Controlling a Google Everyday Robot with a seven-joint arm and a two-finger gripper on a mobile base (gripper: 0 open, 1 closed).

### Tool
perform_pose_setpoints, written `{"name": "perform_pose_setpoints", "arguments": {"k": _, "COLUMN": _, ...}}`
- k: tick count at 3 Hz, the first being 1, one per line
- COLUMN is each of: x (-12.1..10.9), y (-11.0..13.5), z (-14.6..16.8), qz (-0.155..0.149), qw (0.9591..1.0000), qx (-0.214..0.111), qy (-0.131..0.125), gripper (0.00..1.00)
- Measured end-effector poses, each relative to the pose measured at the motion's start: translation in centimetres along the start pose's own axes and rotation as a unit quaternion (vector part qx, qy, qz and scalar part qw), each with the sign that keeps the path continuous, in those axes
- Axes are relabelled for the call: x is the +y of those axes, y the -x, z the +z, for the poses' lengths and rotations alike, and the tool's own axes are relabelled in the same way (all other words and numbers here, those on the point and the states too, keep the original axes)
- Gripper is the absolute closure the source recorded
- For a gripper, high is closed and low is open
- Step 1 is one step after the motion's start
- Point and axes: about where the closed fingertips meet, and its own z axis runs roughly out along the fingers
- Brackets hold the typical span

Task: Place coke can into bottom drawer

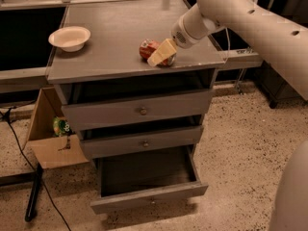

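The coke can (146,49), red with a silver end, lies on its side on the grey cabinet top (110,57) near the front right. My gripper (161,53) is down at the can's right side, its tan tip overlapping the can, which still rests on the top. The white arm reaches in from the upper right. The bottom drawer (154,196) is pulled out, and its dark interior shows nothing inside. The two shallower drawers above it are slightly ajar.
A white bowl (70,37) stands at the left edge of the cabinet top. An open cardboard box (45,138) with a green item (61,126) sits on the floor to the left of the cabinet. A black cable and stand (32,198) lie at the lower left.
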Motion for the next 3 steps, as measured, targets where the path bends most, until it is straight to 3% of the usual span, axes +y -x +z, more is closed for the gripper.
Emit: {"name": "perform_pose_setpoints", "arguments": {"k": 3, "x": 0.3, "y": 0.8, "z": 3.9, "qz": 0.014, "qw": 0.9994, "qx": 0.004, "qy": 0.032, "gripper": 0.0}}
